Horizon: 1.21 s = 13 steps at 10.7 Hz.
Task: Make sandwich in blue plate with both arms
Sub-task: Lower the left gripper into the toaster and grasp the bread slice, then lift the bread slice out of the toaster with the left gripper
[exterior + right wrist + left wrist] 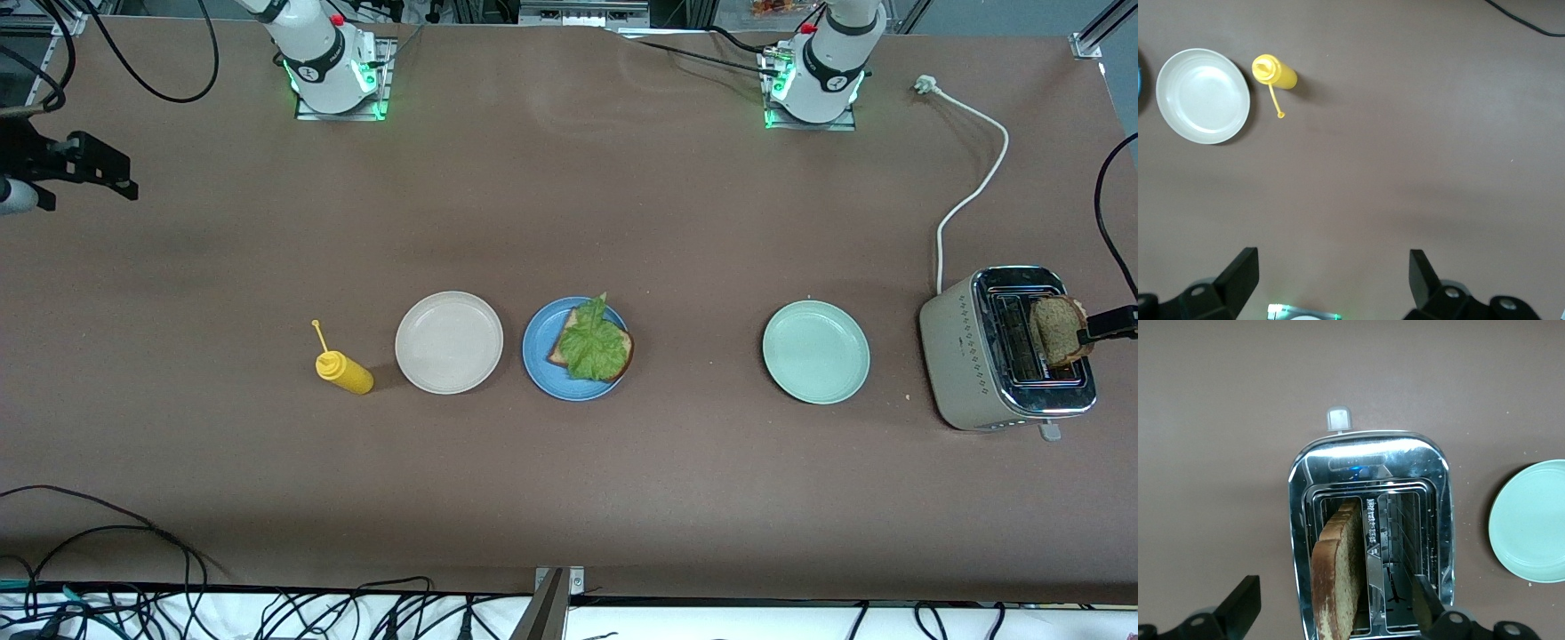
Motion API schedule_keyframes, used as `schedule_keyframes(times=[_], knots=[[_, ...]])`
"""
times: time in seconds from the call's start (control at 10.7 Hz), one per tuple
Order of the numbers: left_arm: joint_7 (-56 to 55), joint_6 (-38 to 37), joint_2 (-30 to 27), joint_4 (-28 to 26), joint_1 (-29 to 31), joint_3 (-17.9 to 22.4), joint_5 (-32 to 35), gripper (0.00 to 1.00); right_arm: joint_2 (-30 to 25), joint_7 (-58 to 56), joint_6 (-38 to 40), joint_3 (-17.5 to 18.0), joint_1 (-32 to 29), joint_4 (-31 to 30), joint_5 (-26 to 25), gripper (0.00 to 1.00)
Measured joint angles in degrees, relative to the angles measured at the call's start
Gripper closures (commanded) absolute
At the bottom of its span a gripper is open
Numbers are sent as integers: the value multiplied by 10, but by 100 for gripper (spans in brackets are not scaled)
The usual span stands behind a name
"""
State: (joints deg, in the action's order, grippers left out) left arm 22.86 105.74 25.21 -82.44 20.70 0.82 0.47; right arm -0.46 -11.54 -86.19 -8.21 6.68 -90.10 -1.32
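Brown bread slice (pixel 1336 577) stands between open left gripper (pixel 1338 613) fingers.

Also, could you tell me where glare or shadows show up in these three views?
Front view: soft shadows hug the yellow bottle and blue plate; green lights glow at both arm bases. Left wrist view: the toaster chrome top throws bright reflections. Right wrist view: the beige-white plate has a mild sheen and a dark edge shadow.
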Motion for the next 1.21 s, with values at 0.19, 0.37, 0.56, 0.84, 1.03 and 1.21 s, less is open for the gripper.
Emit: schedule_keyframes(times=[0.19,0.37,0.56,0.84,1.03,1.21], knots=[[0,-2,14,-7,5,0,-2,26,0,1,36,16,4,16,8,0],[-1,-3,26,-22,13,0,-7,88,-1,3,79,44,6,40,11,0],[-1,-27,30,-28,20,-1,-8,100,-4,6,126,66,9,73,11,0],[-1,-37,30,-28,21,-1,-8,100,-5,6,152,68,10,101,12,0],[-1,-37,29,-22,21,-2,-8,100,-5,6,154,75,10,111,31,0],[-1,-41,25,-10,20,-3,-8,100,-6,8,157,98,11,128,33,0]])
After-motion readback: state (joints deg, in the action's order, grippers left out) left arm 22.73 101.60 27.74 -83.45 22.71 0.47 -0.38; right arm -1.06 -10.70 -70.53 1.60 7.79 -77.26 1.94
